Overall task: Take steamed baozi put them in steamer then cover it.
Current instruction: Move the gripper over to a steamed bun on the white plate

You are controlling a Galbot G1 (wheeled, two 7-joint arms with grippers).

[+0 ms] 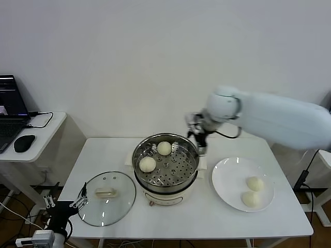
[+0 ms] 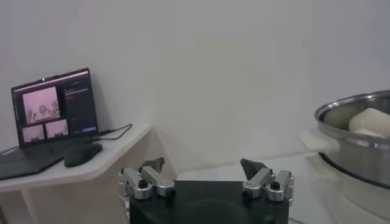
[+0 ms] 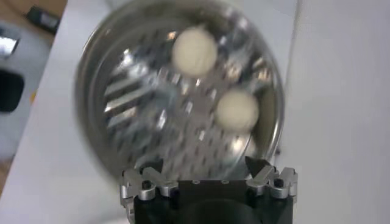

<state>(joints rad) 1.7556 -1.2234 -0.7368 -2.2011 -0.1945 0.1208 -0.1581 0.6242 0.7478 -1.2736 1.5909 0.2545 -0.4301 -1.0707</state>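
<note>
The right gripper (image 1: 198, 135) is seen with its fingers spread and nothing between them, raised over the far right rim of the steamer (image 1: 166, 187) at the middle of the head view. Two buns (image 1: 164, 148) are seen on the perforated tray inside the pot, and two more are left on the white plate (image 1: 227, 178) at the lower right, just beside the steamer. The glass lid (image 1: 106, 199) is laid flat on the table (image 1: 207, 219) at the lower left. The left gripper (image 1: 78, 201) is parked at the lid's near-left edge, open and empty.
</note>
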